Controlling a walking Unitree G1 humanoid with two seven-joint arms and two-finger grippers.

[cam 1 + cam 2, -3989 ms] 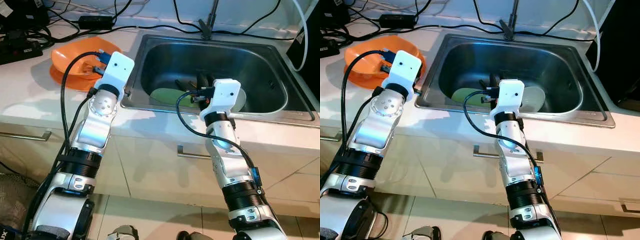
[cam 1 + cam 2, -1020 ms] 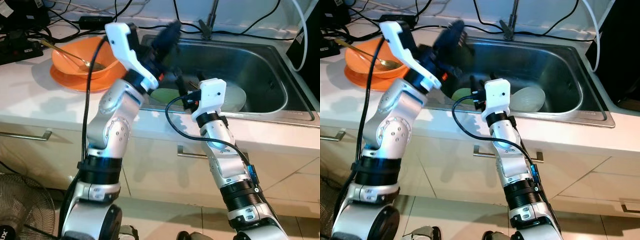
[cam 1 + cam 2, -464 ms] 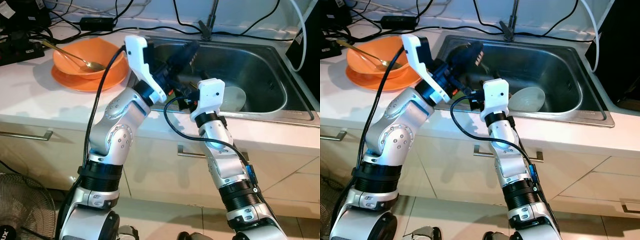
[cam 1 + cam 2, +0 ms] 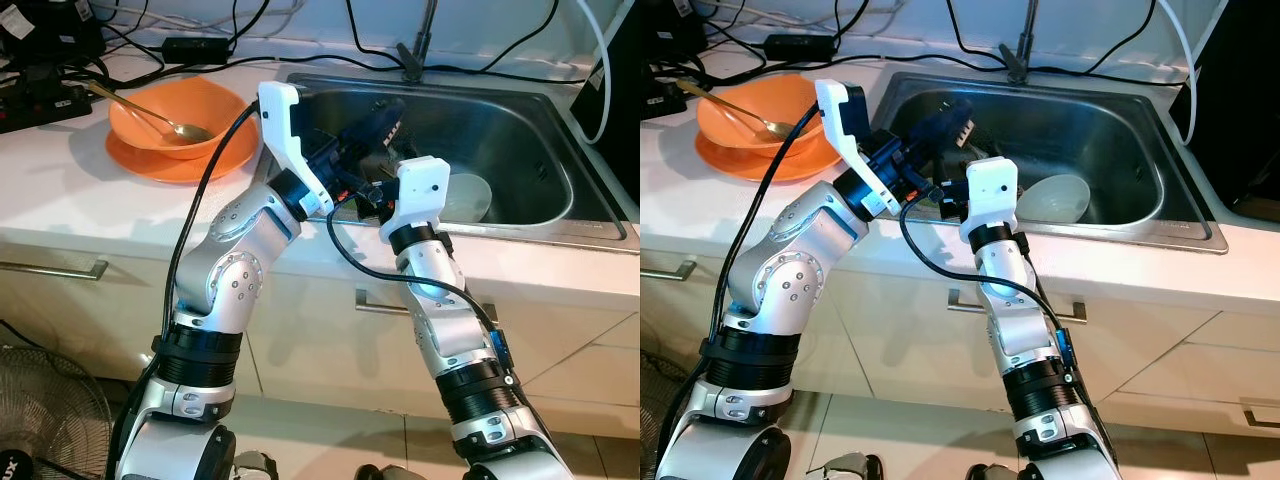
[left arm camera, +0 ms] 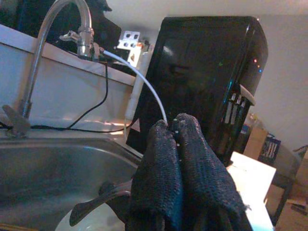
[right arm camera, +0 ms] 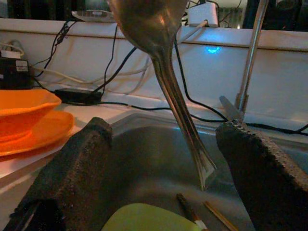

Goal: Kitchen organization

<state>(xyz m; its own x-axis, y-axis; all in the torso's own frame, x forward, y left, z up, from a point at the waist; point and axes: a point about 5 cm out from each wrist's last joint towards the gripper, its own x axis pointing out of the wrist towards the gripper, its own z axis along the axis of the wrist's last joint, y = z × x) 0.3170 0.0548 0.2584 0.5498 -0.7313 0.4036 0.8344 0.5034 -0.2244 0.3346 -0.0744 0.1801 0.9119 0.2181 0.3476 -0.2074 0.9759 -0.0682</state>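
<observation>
Change: four seconds back the left end effector (image 4: 945,122) was at the orange bowl on the tabletop's left part; it has since swung across the sink's left rim and now hangs over the basin, just beside the right end effector (image 6: 161,192).
Left end effector: its fingers (image 5: 180,187) are pressed together, and the left wrist view does not make clear what sits between them. In the right wrist view a metal spoon (image 6: 161,72) hangs bowl-up in the air between the right fingers; what holds its top is not visible.
Right end effector: its two black fingers (image 6: 72,173) stand wide apart with nothing in them, the spoon handle hanging between them without touching either, at the sink's near rim.
Sink (image 4: 545,210): a steel basin set into the tabletop, tap (image 4: 420,35) at its far edge.
Green plate (image 6: 149,217): lies on the sink floor toward the left wall, with thin sticks (image 6: 192,211) just beside it.
White bowl (image 4: 1060,198): rests tilted on the sink floor near the front wall, right of the right wrist.
Orange bowl (image 4: 160,110): sits on an orange plate (image 4: 150,165) on the tabletop left of the sink, a gold spoon (image 4: 150,115) leaning inside it.
Cables (image 4: 200,45): black leads run along the tabletop's far edge.
Black appliance (image 5: 207,82): stands beyond the sink's right end.
</observation>
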